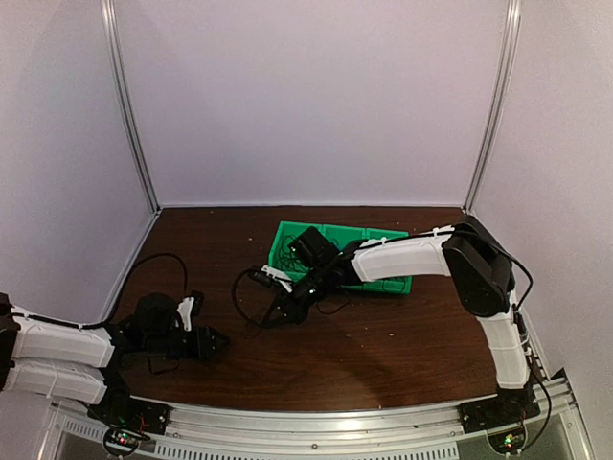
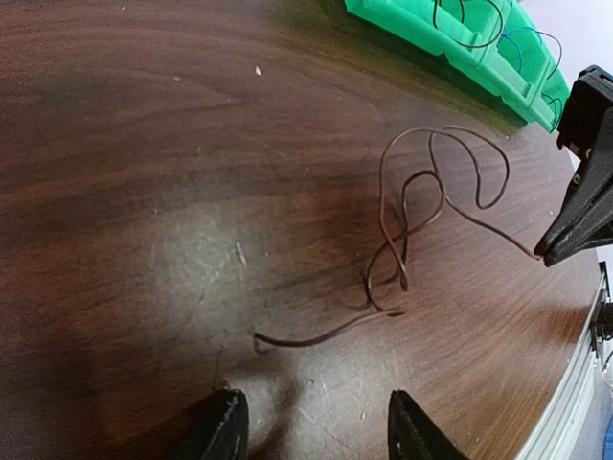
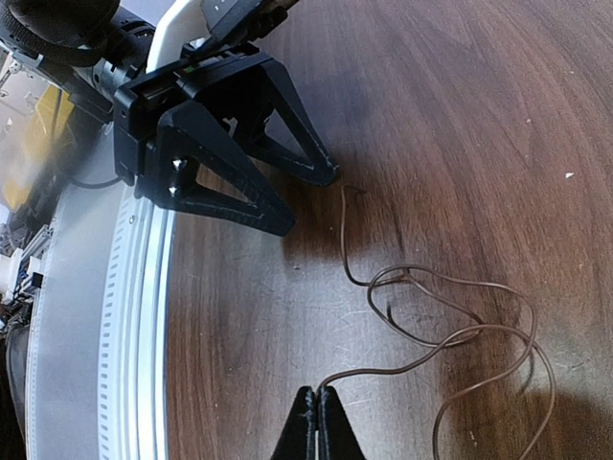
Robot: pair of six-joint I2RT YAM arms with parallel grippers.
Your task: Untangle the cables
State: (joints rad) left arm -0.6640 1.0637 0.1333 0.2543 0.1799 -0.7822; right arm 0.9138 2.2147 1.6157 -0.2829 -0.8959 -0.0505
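A thin brown cable point(image 2: 397, 254) lies on the dark wood table point(image 2: 144, 192). It is bent into a few loose loops that cross over each other. One end goes right into the tips of the right gripper point(image 3: 319, 402), which is pinched tight on it. The other end lies flat on the wood, near the left gripper point(image 2: 311, 426). That gripper's two fingers point(image 2: 222, 426) stand apart, low over the table, with nothing between them. Further back sits a green tray point(image 2: 412, 34) split by walls into boxes. The other cables point(image 2: 469, 34), black and blue, lie inside it.
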